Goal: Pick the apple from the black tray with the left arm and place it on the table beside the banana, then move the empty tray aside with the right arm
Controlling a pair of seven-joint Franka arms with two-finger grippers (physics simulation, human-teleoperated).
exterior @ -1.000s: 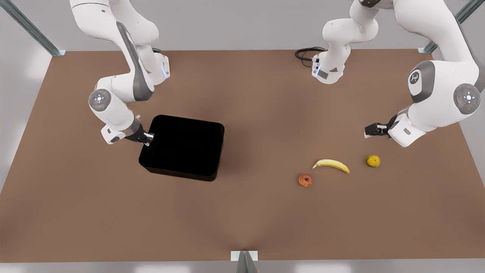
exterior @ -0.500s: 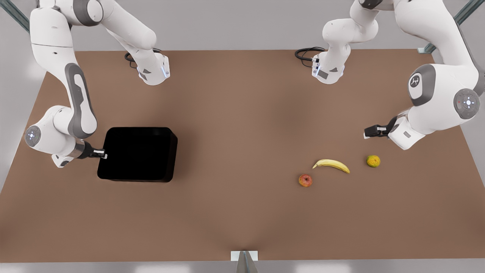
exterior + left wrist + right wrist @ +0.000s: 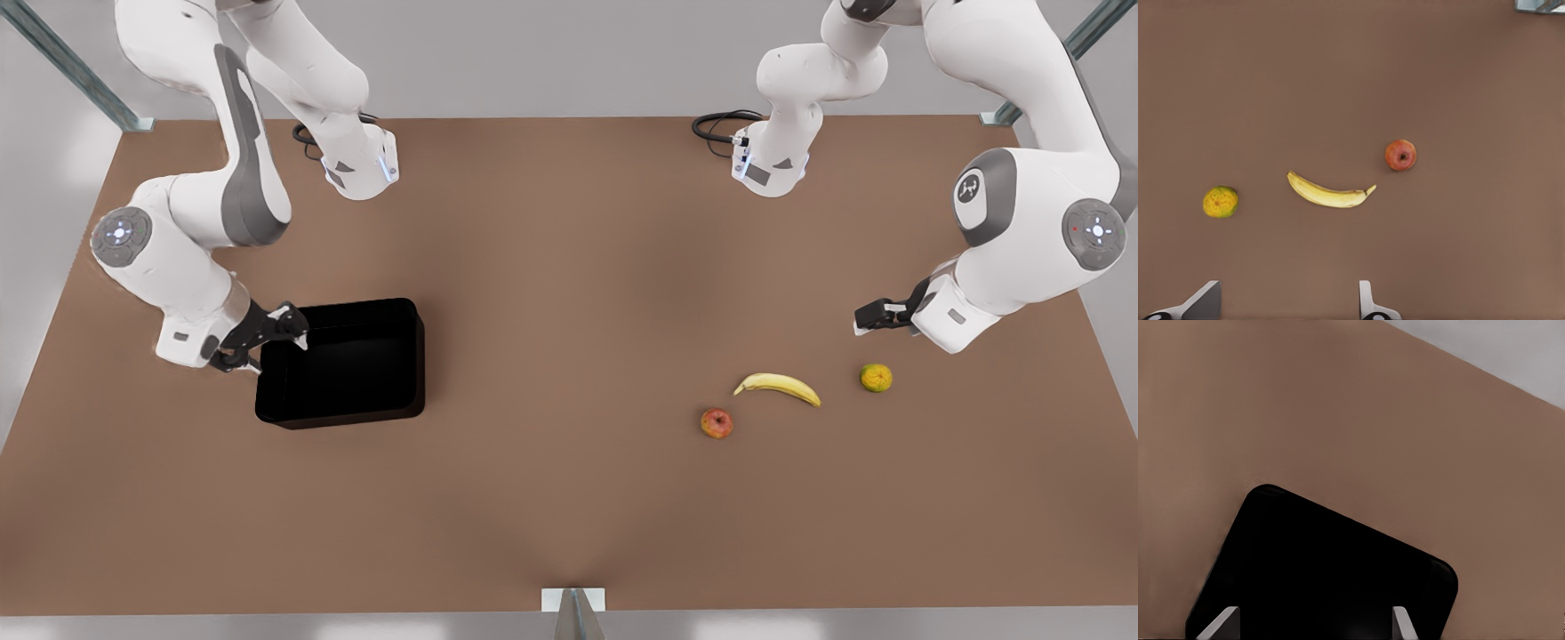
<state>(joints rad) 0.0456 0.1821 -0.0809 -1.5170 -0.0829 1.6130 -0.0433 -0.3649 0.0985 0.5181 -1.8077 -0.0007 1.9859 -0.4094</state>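
The front view takes in the whole brown table, with both arms reaching in from the far edge. On the front view's left, the right gripper sits at the far-left corner of the black tray, its jaws spread wide and clear of the rim. The right wrist view adds what the front view cannot: it looks down past two pale fingertips set well apart, onto the tray's glossy black floor, which has rounded corners and nothing lying in it.

On the front view's right, the left gripper hangs above the table, behind the fruit. Its wrist view shows the jaws wide, with one fingertip at the frame's edge and nothing between them, and it shows the fruit from above in finer detail. There the apple is small, round and red-orange, with a dark stem dimple facing up. It lies on the bare table just beside one tip of the banana, apart from it. The banana is a single yellow curve. A small yellow-green citrus fruit lies off its other end, further away than the apple.

In the front view the apple, banana and citrus form a loose row, well apart from the tray
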